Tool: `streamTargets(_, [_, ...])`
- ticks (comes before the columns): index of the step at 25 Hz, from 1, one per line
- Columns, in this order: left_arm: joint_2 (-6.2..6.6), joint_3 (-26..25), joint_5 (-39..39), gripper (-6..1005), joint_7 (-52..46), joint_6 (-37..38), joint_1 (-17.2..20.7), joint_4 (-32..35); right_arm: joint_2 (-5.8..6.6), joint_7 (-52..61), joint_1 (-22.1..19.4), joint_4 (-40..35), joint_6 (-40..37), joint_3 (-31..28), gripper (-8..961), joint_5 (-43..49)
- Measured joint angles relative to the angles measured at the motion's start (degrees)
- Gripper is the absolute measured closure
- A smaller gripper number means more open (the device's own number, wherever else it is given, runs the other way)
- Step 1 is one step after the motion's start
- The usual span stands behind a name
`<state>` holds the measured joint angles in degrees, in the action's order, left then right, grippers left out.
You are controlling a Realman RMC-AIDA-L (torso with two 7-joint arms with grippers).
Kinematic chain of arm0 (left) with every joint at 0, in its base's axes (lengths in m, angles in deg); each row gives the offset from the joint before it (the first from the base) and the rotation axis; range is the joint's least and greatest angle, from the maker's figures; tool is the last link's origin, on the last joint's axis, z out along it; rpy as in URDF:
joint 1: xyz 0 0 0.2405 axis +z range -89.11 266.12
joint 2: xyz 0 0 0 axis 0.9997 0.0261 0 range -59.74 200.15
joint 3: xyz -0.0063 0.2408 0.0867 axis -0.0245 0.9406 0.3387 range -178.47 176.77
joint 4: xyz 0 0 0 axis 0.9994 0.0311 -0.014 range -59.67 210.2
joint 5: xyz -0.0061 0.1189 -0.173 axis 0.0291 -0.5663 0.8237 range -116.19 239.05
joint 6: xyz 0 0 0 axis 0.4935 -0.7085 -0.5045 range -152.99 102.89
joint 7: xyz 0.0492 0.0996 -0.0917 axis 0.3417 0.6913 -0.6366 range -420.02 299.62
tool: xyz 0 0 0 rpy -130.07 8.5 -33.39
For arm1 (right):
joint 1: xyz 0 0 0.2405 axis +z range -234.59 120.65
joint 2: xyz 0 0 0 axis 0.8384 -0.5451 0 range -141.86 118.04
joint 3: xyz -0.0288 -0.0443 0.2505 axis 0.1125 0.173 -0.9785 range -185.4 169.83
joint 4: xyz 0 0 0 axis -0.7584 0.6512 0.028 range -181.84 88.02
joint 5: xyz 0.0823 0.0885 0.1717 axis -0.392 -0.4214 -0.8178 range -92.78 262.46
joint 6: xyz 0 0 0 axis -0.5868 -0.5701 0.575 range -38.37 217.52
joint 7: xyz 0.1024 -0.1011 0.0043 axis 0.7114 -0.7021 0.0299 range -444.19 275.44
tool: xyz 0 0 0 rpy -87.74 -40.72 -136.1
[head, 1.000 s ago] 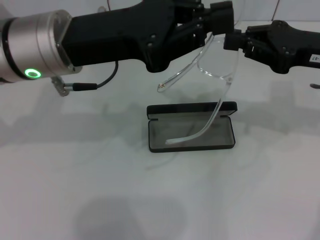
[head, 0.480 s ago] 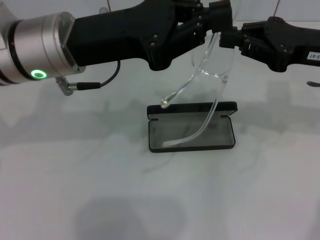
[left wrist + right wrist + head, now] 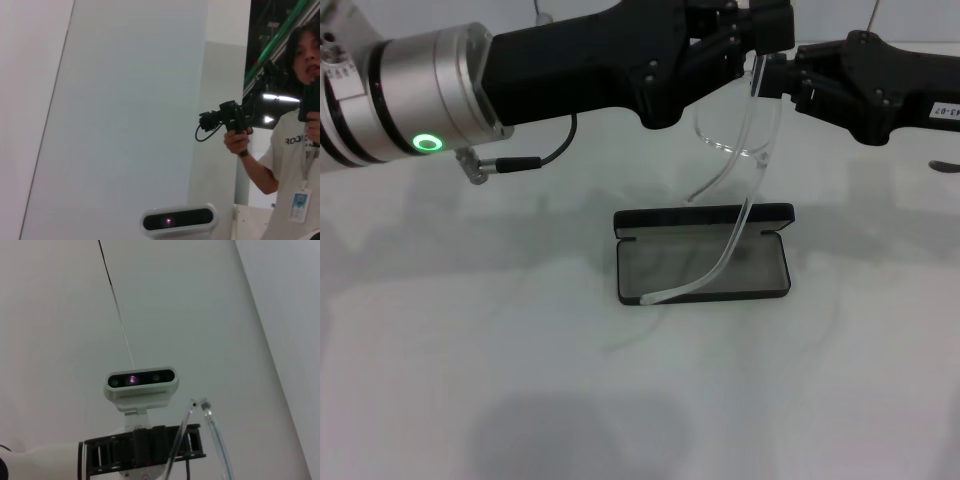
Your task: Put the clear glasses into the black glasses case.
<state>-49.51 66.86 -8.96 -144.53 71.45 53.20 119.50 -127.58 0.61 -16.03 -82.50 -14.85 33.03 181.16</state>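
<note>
The left arm [image 3: 570,60] is a matte black housing with small recessed screws, joined behind the claw to a brushed silver cylindrical cuff [image 3: 410,105] with dark ring seams. A glowing green ring light [image 3: 423,143] sits on that cuff. Under it, a thin black cable [image 3: 545,150] loops from a small metal plug [image 3: 480,167] forward toward the claw. The right arm [image 3: 870,90] is black too, angular and ribbed, with small screws and a white printed label [image 3: 945,112] well behind its claw.

Clear glasses [image 3: 212,440] arm tips poke up beside white camera [image 3: 141,383] on black bracket [image 3: 142,448]
</note>
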Motion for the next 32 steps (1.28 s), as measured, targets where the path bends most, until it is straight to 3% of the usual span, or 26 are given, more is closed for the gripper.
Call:
streamTargets(24, [-0.23,0.2,0.7,938,2.4,-3.2,0.1,-1.2,0.08,-1.3,0.7,1.5,-0.5,0.0,903,-0.3])
streamTargets(32, [0.03,0.7,1.3,938,2.5,0.5,0.3,-0.9,0.28,-2.2,-0.6,1.5,-0.2,-0.6,903,-1.2])
